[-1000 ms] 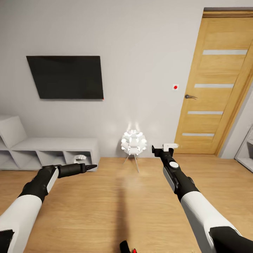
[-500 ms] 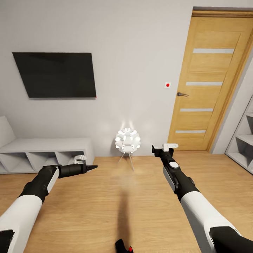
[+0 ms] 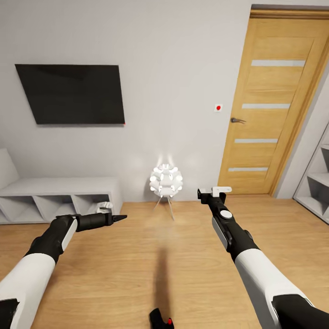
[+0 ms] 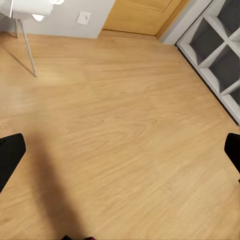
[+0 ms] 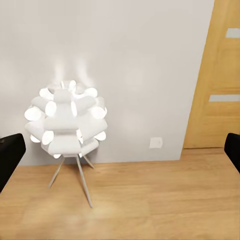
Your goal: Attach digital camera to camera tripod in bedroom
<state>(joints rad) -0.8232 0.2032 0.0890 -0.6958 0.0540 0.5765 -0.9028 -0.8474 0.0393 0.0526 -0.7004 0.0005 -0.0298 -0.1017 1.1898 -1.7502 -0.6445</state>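
Jaws on both arms were spread and held nothing, so driving ahead might bump the lamp (image 3: 166, 182) in front.

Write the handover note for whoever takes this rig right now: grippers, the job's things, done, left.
Left gripper: held over bare light wood floor, fingers wide apart in the left wrist view, empty.
Right gripper: open, empty, pointing at the glowing white ball-shaped lamp on thin legs.
Ahead: black wall screen, closed wooden door.
Done: nothing attached.
Left: find camera and tripod, mount camera.
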